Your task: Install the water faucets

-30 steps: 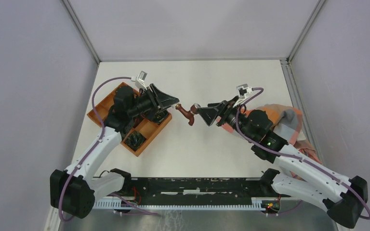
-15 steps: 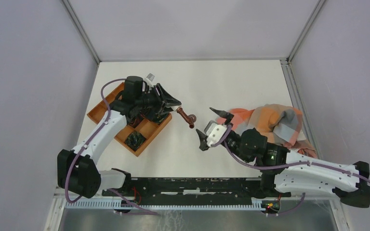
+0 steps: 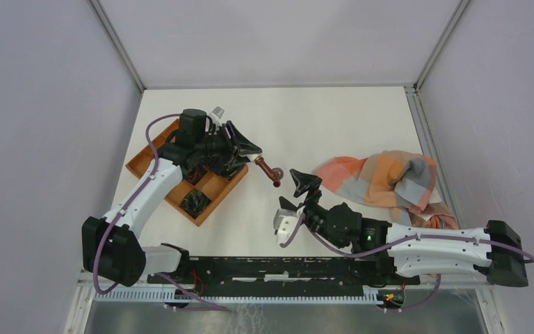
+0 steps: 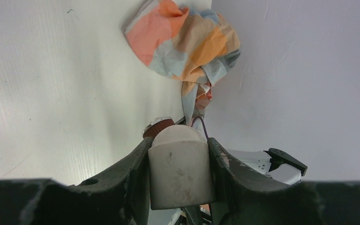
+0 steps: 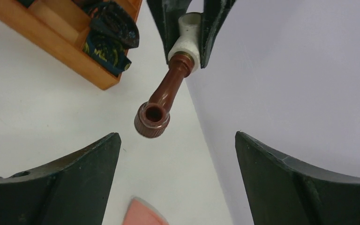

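One faucet point(image 3: 270, 170) hangs mid-frame in the top view, pinched by its pale end in your left gripper point(image 3: 254, 154). Your right gripper point(image 3: 293, 193) gapes wide and empty just below it. By the look of it, you have nothing installed yet.

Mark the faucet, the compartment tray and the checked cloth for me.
faucet point(image 5: 168, 91), right wrist view, brown bent stem.
compartment tray point(image 3: 212, 186), top view, bare compartment floor.
checked cloth point(image 3: 382, 177), top view, middle of heap.

A: What colour is the faucet point(image 5: 161, 96)?
B: Dark reddish-brown, with a white end fitting.
A: And the tray point(image 5: 61, 51) by the tabletop's point(image 3: 320, 118) left edge?
B: Orange-brown. The cloth point(image 3: 382, 177) near the right edge is checked in orange, salmon and pale grey-blue. The tabletop is white.
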Tool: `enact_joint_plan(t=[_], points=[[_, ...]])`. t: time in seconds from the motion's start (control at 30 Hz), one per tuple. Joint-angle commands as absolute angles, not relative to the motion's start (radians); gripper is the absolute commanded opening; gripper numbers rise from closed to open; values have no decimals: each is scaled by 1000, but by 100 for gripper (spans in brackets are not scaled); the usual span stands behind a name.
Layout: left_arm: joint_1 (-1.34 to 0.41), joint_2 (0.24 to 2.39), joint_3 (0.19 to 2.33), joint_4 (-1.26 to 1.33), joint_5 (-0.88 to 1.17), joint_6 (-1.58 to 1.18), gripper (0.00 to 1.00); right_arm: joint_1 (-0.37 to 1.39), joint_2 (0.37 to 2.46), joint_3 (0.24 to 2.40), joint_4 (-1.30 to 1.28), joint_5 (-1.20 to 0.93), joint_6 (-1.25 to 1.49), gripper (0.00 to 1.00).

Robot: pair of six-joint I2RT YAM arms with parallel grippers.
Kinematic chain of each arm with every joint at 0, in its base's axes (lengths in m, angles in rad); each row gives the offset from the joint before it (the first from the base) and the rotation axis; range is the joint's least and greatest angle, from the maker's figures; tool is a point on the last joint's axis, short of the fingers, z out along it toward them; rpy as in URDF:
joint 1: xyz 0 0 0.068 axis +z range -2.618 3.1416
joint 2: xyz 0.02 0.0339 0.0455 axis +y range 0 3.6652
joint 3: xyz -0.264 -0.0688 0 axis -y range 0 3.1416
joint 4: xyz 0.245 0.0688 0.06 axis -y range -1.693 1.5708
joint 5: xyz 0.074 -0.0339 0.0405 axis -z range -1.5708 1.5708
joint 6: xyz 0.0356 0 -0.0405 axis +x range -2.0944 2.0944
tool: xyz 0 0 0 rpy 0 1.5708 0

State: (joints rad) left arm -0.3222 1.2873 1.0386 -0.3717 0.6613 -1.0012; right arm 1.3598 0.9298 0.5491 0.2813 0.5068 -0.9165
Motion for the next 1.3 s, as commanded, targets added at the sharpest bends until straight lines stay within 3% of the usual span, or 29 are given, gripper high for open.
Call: enact_joint_plan(t=[0.0,0.33,0.43,0.73,0.77,0.87,0.9,1.03,1.27], points=[[-323,1243,1049,-290,728,-1024,2,1278,941,529,517,378,-678,98],[-323,1223,1033,-279,737,-1036,2,1203,1109,524,726,246,-468,98],[-324,1227,1030,-274,738,-1035,2,1179,1170,550,776,265,-402,93],[-324,1229,1032,-265,760,-1025,2,1151,1241,552,871,400,-246,55],[-324,1226,1032,-261,761,-1025,2,1146,1241,549,876,406,-216,48],[-324,1219,1027,-240,766,-1014,2,1132,1240,549,880,411,-108,10],[-324,1217,1027,-235,769,-1002,2,1128,1236,548,887,403,-78,4],[-323,1204,1015,-162,798,-958,2,1109,1200,525,950,316,118,0],[-323,1125,846,240,859,-1011,2,981,1148,450,1136,95,715,0]])
